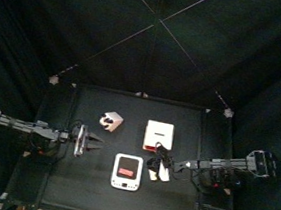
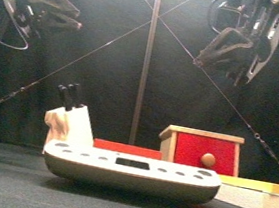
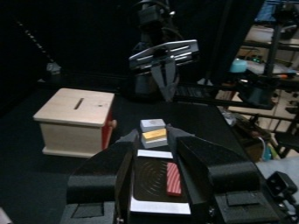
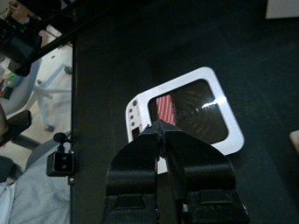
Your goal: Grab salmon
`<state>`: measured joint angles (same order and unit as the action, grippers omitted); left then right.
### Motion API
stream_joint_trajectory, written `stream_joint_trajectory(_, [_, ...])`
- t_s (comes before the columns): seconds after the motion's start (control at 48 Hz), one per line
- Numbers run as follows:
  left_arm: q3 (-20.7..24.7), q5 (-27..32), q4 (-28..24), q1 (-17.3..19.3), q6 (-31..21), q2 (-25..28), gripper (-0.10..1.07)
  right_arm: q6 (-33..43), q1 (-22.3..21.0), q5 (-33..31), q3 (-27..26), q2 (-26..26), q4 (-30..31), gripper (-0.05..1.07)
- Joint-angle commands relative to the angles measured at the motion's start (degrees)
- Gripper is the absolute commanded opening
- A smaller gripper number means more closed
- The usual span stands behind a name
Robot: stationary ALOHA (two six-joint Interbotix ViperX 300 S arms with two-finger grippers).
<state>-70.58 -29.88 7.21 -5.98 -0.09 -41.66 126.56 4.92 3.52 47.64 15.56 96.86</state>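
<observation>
**Salmon flat on the white cooktop, both arms raised above it**
Seen from above, the left gripper [image 1: 91,141] hangs at 9 o'clock of the table's [image 1: 63,180] middle, its jaws parted with nothing between them; the left wrist view looks down through that gap onto the cooktop. At 11 o'clock lies a small knife block with black-handled knives. The salmon [image 1: 126,172], 1 red-and-white striped block on the white cooktop, lies just toward 6 o'clock of the middle, untouched. At 1 o'clock stands a white box with a red edge [image 1: 160,133]. The right gripper [image 1: 159,162] hangs at 3 o'clock, holding nothing; how far it is open I cannot tell.
</observation>
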Motion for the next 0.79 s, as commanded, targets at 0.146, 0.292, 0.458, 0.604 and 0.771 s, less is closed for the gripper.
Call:
stream_joint_trajectory(0.146, [2.11, -0.53, 1.58, -0.79, 0.26, 2.02, 0.73, 0.00, 0.70, 0.79, -7.82, -7.56, 1.14, 0.61])
stream_joint_trajectory(0.292, [2.02, -0.53, 1.58, -0.79, 0.26, 2.02, 0.73, 0.00, 1.32, 0.79, -9.40, -10.99, 2.29, 0.66])
stream_joint_trajectory(0.458, [1.93, -0.62, 1.67, -0.79, 0.18, 2.02, 0.73, 0.00, 0.88, 0.79, -10.02, -11.51, -1.49, 0.73])
stream_joint_trajectory(0.604, [1.76, -0.53, 1.67, -0.79, 0.26, 2.02, 0.73, 0.00, 0.88, -0.62, -10.11, -11.43, -7.03, 0.77])
stream_joint_trajectory(0.771, [1.67, -0.53, 1.67, -0.79, 0.26, 2.02, 0.73, 0.00, 1.23, -6.68, -10.11, -11.34, -13.45, 0.77])
